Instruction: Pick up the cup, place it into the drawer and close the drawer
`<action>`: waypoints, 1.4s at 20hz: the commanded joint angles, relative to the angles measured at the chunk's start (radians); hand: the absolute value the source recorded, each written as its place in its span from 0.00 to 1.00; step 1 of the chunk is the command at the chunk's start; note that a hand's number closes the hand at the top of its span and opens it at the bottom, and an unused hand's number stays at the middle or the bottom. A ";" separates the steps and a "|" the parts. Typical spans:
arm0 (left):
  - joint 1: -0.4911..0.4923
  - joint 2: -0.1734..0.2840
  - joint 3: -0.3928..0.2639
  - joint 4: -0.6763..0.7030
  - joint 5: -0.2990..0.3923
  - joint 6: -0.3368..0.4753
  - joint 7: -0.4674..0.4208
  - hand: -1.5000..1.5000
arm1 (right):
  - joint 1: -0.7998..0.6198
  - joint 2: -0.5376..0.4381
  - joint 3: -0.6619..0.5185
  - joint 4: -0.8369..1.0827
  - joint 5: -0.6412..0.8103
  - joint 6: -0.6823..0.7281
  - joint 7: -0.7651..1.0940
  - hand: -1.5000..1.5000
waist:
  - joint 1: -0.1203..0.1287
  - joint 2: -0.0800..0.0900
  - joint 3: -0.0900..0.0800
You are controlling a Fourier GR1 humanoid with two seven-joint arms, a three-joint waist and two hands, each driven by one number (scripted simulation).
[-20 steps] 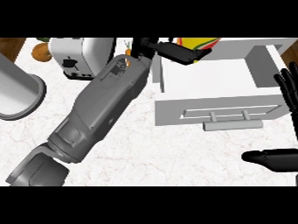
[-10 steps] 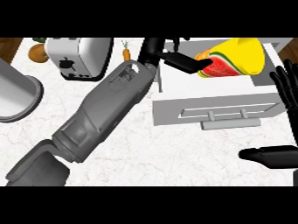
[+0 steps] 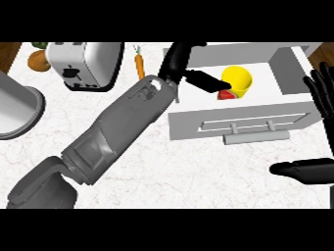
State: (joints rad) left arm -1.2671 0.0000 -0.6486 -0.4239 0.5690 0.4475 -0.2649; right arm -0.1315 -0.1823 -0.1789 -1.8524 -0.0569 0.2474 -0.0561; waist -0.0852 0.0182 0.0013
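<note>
Since a moment before, the yellow-and-red cup [image 3: 236, 82] had dropped inside the open drawer [image 3: 234, 116]. Nearest, the right hand [image 3: 330, 122] rested open at the right edge. Farther, the left hand [image 3: 191, 68] had let go of the cup; toaster [image 3: 83, 63] and carrot [image 3: 139, 66] lay beyond.

A single head view looks steeply down on the white desk [image 3: 198, 166] from close above, forearms entering from the lower edge. It takes in the open drawer [image 3: 234, 120] at upper right and the toaster [image 3: 83, 63] at upper left.
</note>
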 commanded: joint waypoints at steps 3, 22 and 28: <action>0.058 0.000 -0.044 -0.065 0.047 0.071 -0.088 0.00 | 0.013 -0.005 -0.031 0.001 -0.092 0.051 -0.018 0.00 | 0.005 -0.001 0.000; 0.081 0.110 0.141 -0.263 0.119 0.036 -0.066 0.00 | 0.106 -0.128 0.087 -0.215 0.102 0.171 0.085 1.00 | 0.095 -0.023 -0.002; 0.239 0.246 0.143 -0.511 0.102 0.034 0.020 0.00 | 0.165 -0.082 0.142 -0.170 0.283 0.099 0.033 1.00 | 0.109 -0.027 -0.001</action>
State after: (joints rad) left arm -1.1264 0.1880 -0.5106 -0.8019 0.6771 0.4742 -0.2825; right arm -0.0023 -0.2897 -0.0696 -2.0344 0.1129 0.3915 0.0133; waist 0.0158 -0.0069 -0.0004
